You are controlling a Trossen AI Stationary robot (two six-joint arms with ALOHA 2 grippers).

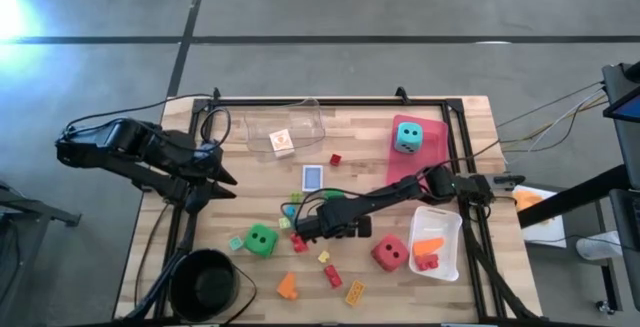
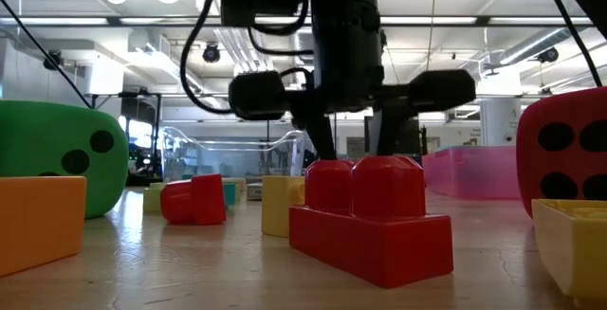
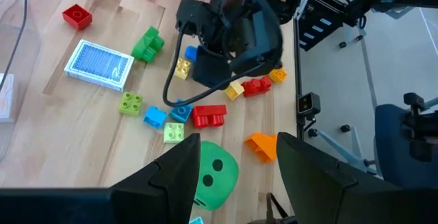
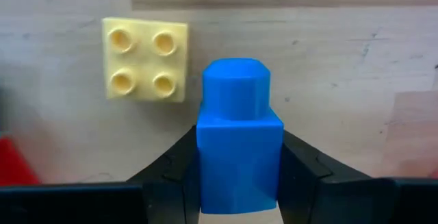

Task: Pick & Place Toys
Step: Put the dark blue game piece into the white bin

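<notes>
Progress: partial. In the high view the white tray [image 1: 437, 242] at 4 o'clock on the counter [image 1: 470, 117] already holds orange and red bricks [image 1: 428, 253]; the teal die [image 1: 406, 136] sits on the pink tray [image 1: 400, 162] at 2 o'clock; the clear tray [image 1: 285, 127] at 12 o'clock holds 1 small white item. Not yet sorted, judging by position: the green die [image 1: 261, 239], the red die [image 1: 390, 253], the blue card box [image 1: 313, 178] and many loose bricks near the centre and toward 6 o'clock.

The right end effector [image 4: 238, 176] is low at the counter centre, pinching a blue brick [image 4: 239, 142] between its 2 fingers; a pale yellow brick [image 4: 145, 59] lies just beside it. The left end effector [image 3: 236, 169] waits at 9 o'clock, fingers spread and holding nothing.

View differences: only the right wrist view shows the grip on the blue brick; in the high view the arm hides it; the low view shows a red brick [image 2: 370, 220] in front of the end effector; the left wrist view shows the brick cluster around it.
</notes>
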